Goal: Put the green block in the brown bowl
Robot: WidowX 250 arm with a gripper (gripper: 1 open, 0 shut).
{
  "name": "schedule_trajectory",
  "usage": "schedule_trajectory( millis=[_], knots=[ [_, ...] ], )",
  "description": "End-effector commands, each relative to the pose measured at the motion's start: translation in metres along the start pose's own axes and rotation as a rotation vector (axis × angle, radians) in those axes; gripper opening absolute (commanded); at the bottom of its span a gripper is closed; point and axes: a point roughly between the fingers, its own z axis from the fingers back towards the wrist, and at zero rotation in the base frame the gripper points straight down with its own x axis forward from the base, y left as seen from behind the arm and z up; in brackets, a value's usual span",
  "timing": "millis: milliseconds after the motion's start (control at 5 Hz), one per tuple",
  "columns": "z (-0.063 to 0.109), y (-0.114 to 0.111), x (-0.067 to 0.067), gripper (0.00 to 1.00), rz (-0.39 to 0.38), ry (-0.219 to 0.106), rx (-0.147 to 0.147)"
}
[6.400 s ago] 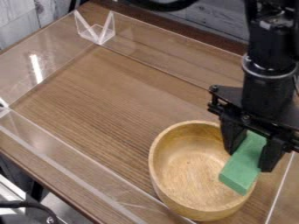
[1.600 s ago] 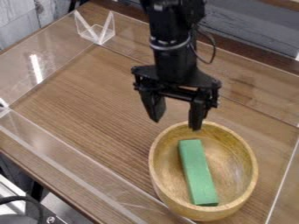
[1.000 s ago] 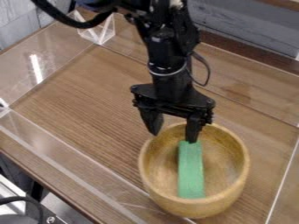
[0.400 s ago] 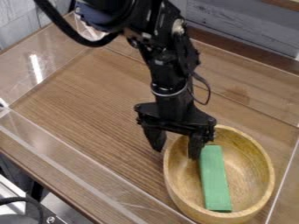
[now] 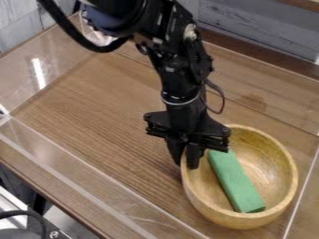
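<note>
With the green block [image 5: 234, 181] lying inside the wooden bowl [image 5: 281, 204], the black two-fingered gripper [image 5: 189, 152] is clenching the bowl's rim, one finger on either side of the wall. Since the block is already in the bowl, the step in hand seems to be adjusting the bowl; doing it well means keeping the bowl level, sliding it gently, then opening fully before lifting straight off the rim.
</note>
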Motion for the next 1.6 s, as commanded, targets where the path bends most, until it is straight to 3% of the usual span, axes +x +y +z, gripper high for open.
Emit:
schedule_trajectory(
  millis=[0, 600, 800, 1400],
  knots=[
    [0.013, 0.000, 0.003, 0.00, 0.003, -0.016, -0.009],
    [0.032, 0.001, 0.001, 0.00, 0.011, 0.006, -0.018],
    [0.035, 0.002, 0.002, 1.00, 0.010, 0.010, -0.018],
    [0.038, -0.007, 0.008, 1.00, 0.007, 0.019, -0.027]
  ],
)
